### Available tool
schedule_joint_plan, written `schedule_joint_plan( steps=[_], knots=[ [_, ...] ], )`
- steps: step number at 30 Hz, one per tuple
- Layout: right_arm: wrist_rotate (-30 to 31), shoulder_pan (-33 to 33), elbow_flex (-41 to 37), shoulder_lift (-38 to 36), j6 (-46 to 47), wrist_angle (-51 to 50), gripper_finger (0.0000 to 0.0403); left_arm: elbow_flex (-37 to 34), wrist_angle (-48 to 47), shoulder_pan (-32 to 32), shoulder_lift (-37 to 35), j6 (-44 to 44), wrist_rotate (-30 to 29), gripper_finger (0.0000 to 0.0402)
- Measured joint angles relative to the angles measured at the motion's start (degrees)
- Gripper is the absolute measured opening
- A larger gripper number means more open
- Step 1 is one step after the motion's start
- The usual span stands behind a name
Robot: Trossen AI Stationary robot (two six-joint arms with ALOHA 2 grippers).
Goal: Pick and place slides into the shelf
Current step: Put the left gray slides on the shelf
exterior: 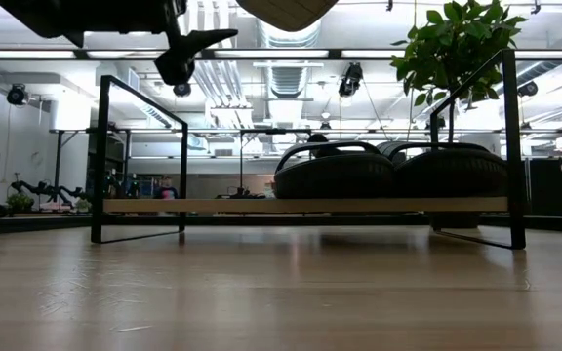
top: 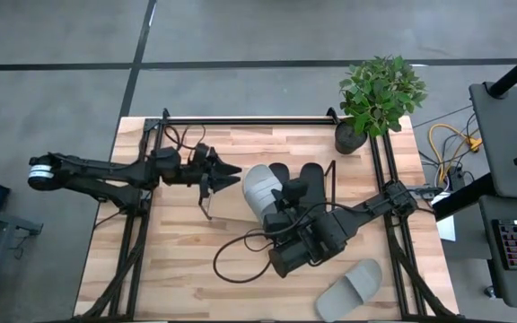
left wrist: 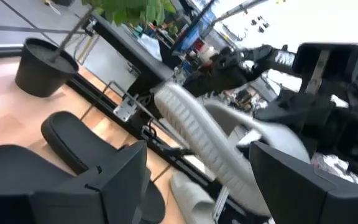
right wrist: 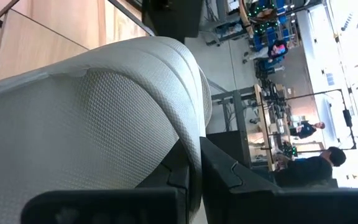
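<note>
The shelf [top: 330, 184] stands in the middle of the table [top: 178, 287], toward its far edge. Two slides [top: 311, 175] sit side by side on the shelf's board at its right end; in the low view they rest on the board [exterior: 213, 206], with the left half of it bare. A third slide [top: 260, 190] is held by the right gripper [top: 285, 202] above the shelf, just left of those two. The left gripper [top: 227, 173] hangs over the shelf's left end, beside that lifted slide. A fourth slide [top: 350, 289] lies on the table near the front right corner, well apart from the shelf. A potted plant [top: 380, 94] stands at the far right corner, behind the shelf's right end.
</note>
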Motion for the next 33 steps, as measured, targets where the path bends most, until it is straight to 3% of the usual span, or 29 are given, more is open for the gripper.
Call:
schedule_joint_plan(
  steps=[11,23,28,33],
  knots=[
    [0.03,-0.02,-1.1,0.07,-3.01,1.68,0.0011,2.96,1.2,0.0,5.41,-0.82,-0.01,0.027],
    [0.04,0.0,-2.84,0.09,-3.39,1.57,0.0011,7.27,1.95,0.02,11.95,-0.78,6.36,0.0268],
    [0.12,0.0,-2.84,0.09,-3.63,1.61,0.0011,7.52,1.93,0.02,12.88,-0.54,6.65,0.0237],
    [0.27,0.0,-2.84,0.09,-3.65,1.7,0.0011,7.62,1.87,0.15,12.89,2.37,6.35,0.0172]
  ],
)
